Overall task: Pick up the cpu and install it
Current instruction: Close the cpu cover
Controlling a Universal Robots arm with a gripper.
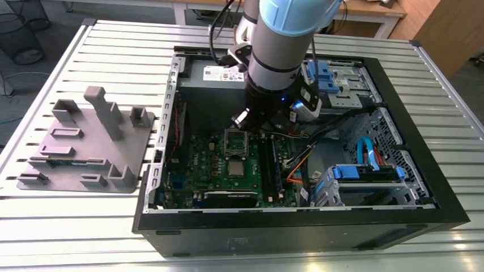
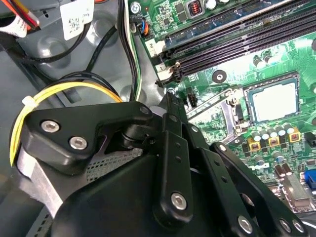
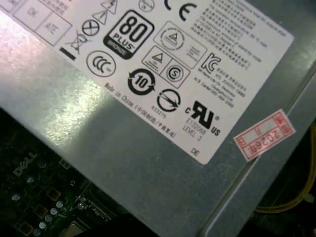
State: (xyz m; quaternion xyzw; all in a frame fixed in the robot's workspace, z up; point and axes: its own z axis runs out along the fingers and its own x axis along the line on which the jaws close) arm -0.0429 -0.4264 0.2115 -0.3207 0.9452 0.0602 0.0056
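Note:
The cpu (image 1: 237,168) lies flat in its socket in the middle of the green motherboard (image 1: 204,156), dull silver side up. In the second wrist view the cpu (image 2: 274,101) sits inside a dark square surround. The socket's metal frame (image 1: 237,141) stands swung open just behind it. My gripper (image 1: 246,120) hangs inside the computer case, above the open frame and a little behind the cpu. Its black fingers (image 2: 170,116) come together to a narrow tip with nothing between them, close to the raised frame (image 2: 217,106).
The open black computer case (image 1: 302,224) lies on a slatted metal table (image 1: 76,238). A grey holder tray (image 1: 83,147) stands to the exterior view's left. The power supply (image 3: 148,148) lies at the case's back, with cables (image 2: 64,89), memory slots (image 2: 232,39) and blue drive bays (image 1: 366,173) around.

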